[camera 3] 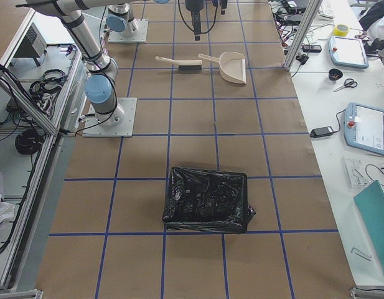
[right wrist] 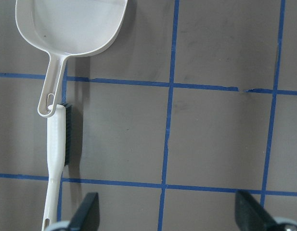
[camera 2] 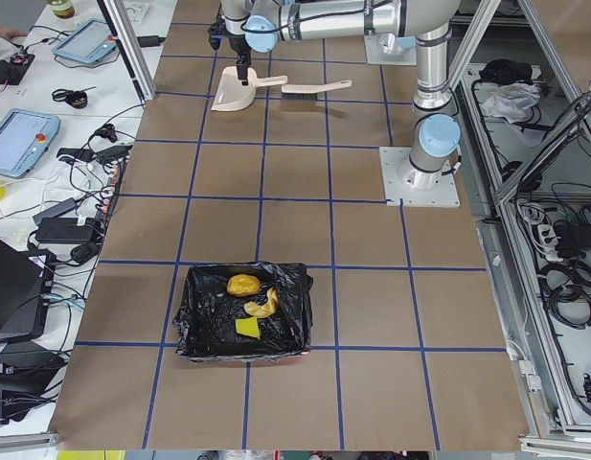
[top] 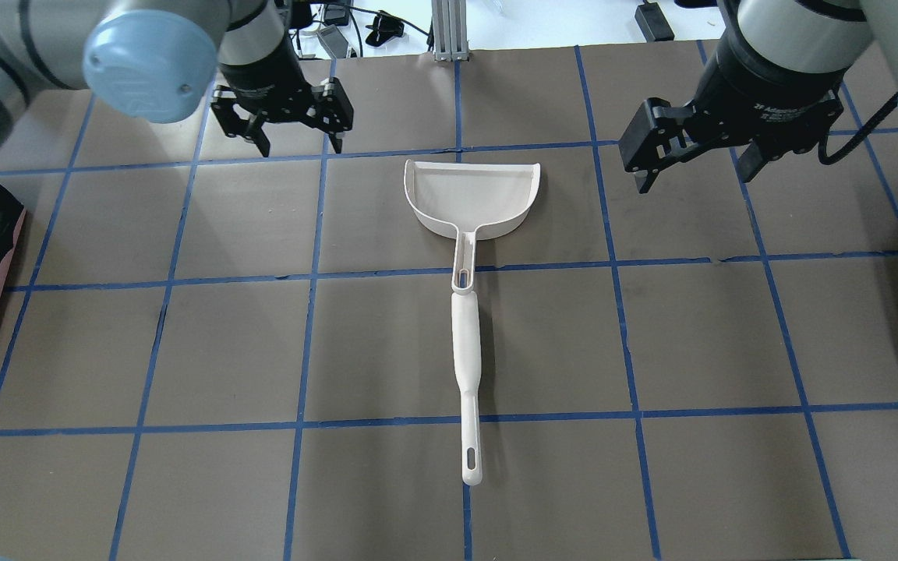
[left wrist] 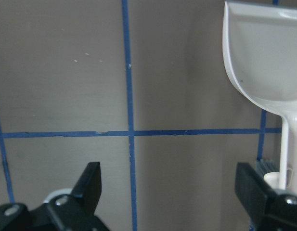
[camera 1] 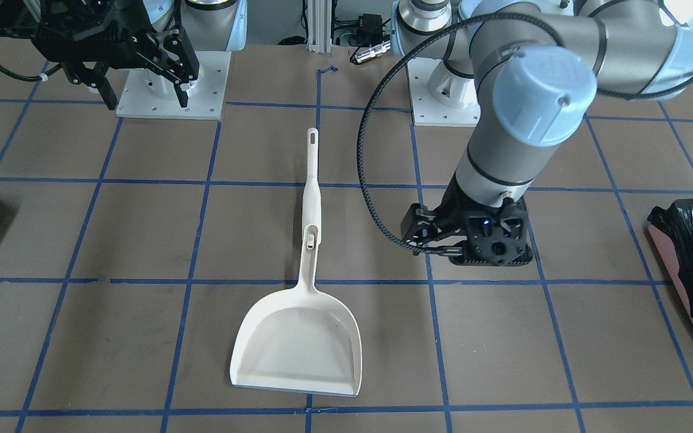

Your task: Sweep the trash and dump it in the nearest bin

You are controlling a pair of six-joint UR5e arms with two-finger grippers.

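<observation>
At the table's [camera 2: 372, 316] left end the bin [camera 2: 295, 311] is set, the dustpan [top: 471, 195] is laid fore-and-aft between the nearer left gripper [top: 301, 144] and the right gripper [top: 692, 178], both held with jaws apart and empty, and the trash [camera 2: 261, 306] is found inside that bin.

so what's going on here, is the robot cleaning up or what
Nothing is being handled right now. The left gripper and the right gripper both hang open above the table, one on each side of the white dustpan. The dustpan lies flat and empty, with the brush end to end with its handle. The trash sits inside the black-lined bin at the robot's left end of the table, so the sweep-and-dump looks done.
</observation>
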